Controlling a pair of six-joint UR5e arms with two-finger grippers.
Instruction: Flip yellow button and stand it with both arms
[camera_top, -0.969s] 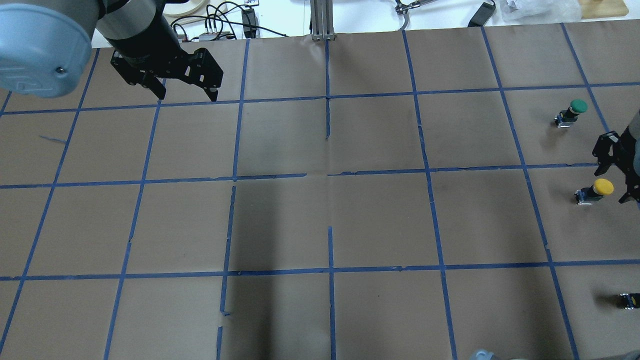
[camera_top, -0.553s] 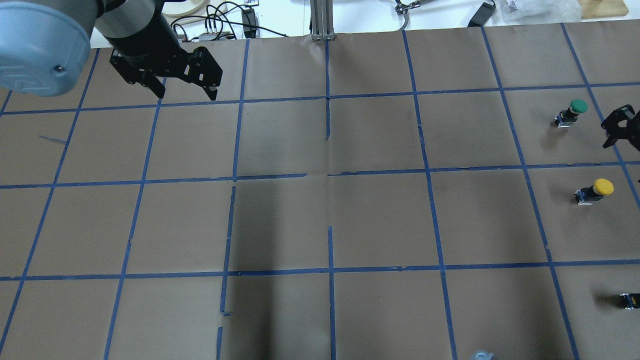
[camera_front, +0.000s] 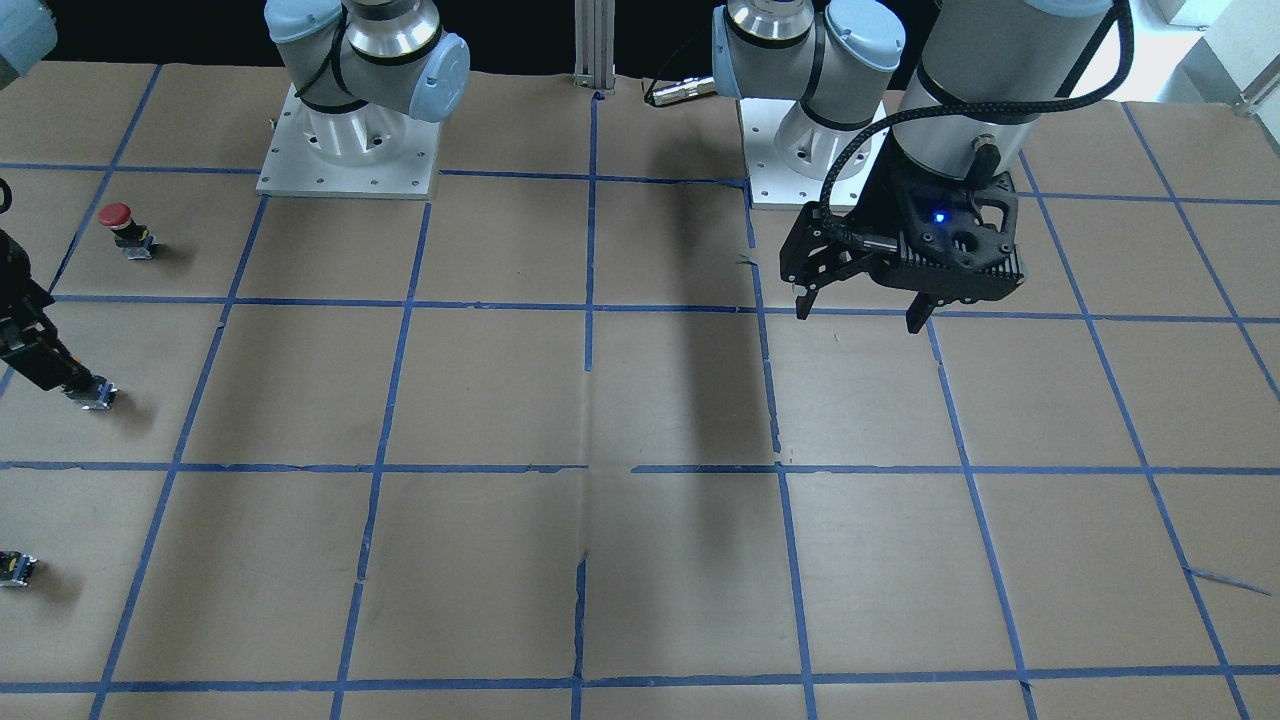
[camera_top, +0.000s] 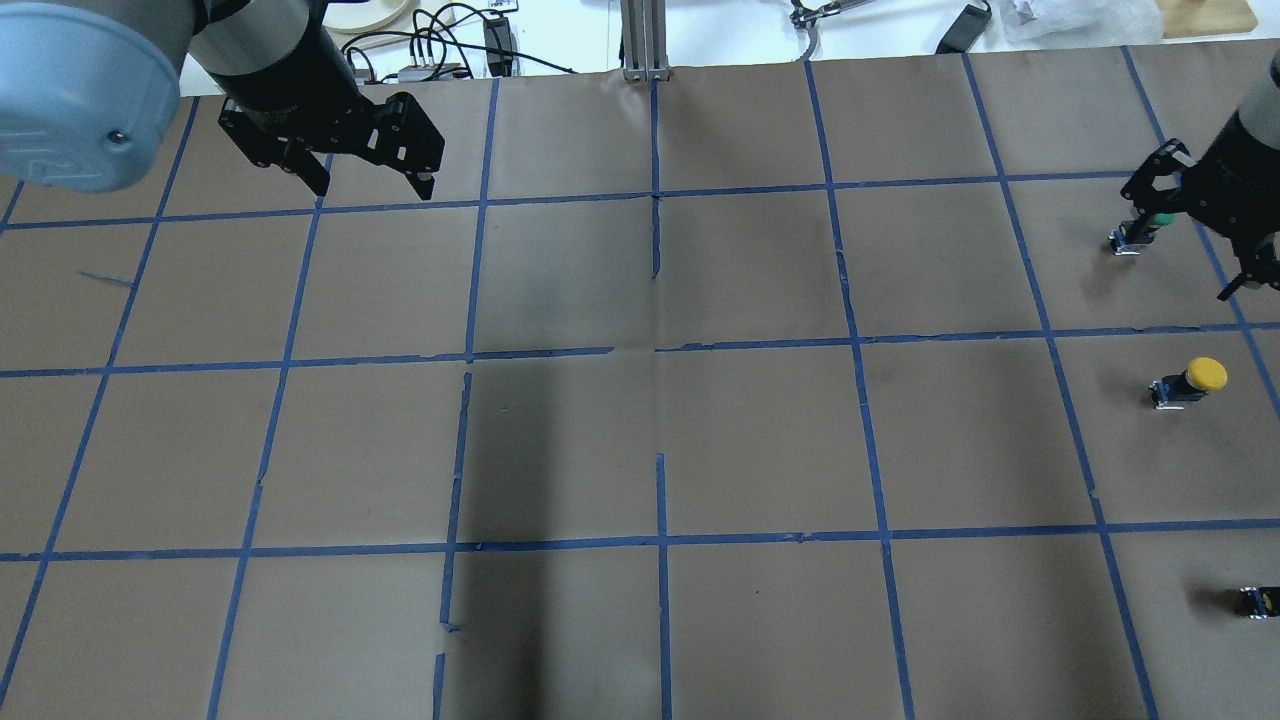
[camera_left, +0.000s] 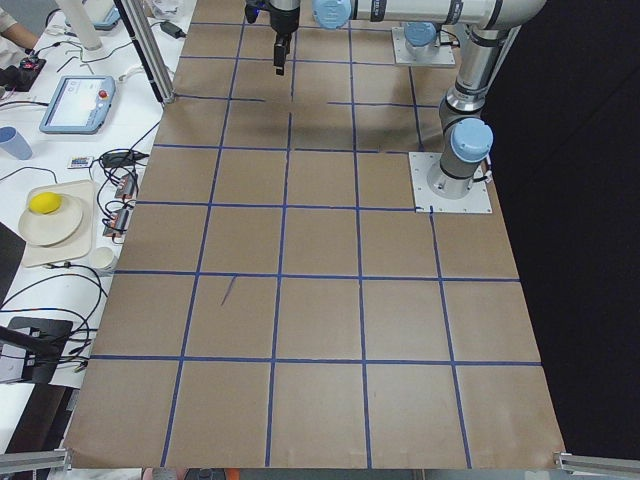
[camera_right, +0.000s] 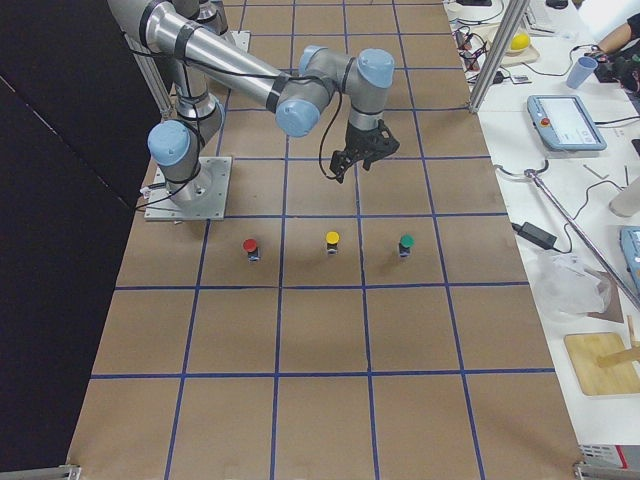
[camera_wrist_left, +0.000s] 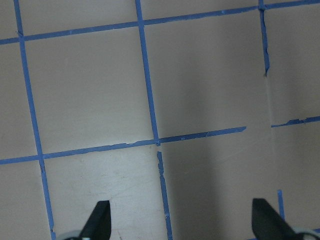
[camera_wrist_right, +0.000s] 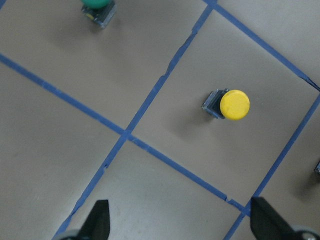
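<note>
The yellow button (camera_top: 1190, 381) stood cap-up on the bench (camera_top: 760, 440), between the red button (camera_right: 250, 246) and the green button (camera_right: 406, 243). The right claw (camera_top: 1188, 240) hung above the bench near the yellow button, on its green-button side, fingers spread apart. The left claw (camera_top: 374, 188) hung well apart from the yellow button, fingers likewise spread
</note>
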